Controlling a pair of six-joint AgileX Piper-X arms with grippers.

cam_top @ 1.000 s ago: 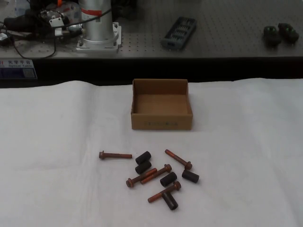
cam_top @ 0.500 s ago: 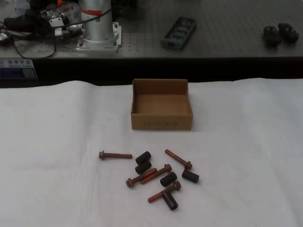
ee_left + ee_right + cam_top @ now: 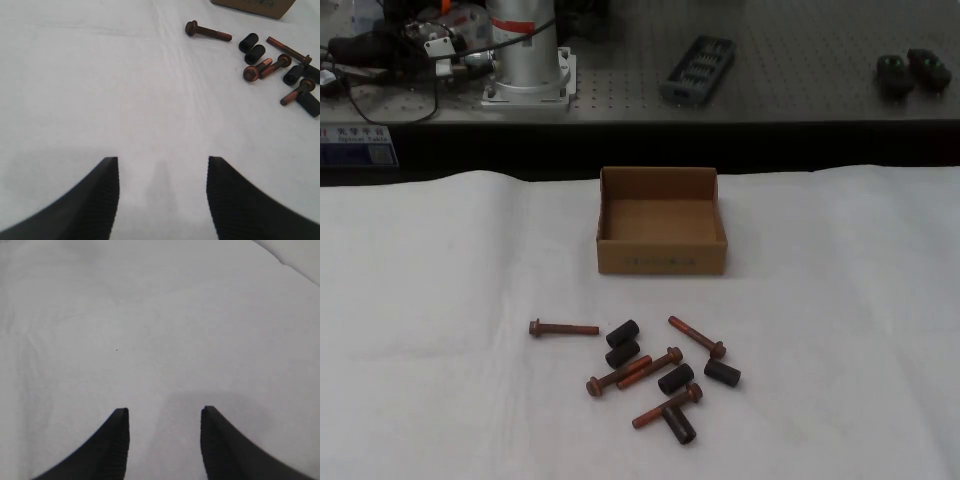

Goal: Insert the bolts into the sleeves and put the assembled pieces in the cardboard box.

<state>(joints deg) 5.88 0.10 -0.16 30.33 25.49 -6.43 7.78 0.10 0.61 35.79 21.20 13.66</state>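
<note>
Lying loose on the white cloth (image 3: 440,300): copper-coloured bolts (image 3: 650,368) and black sleeves (image 3: 622,353), mixed in one cluster. Single bolt (image 3: 563,327) sits at the cluster's left edge, just beside a sleeve. Cardboard box (image 3: 661,262) stands open-topped on the far side of the cluster, apart from it. Left gripper (image 3: 162,165) hangs over bare cloth, jaws wide, the cluster farther off. Right gripper (image 3: 165,412) also over bare cloth, jaws parted.

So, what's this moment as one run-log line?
cardboard box empty | bolts, sleeves loose on cloth | left gripper open | right gripper open
</note>
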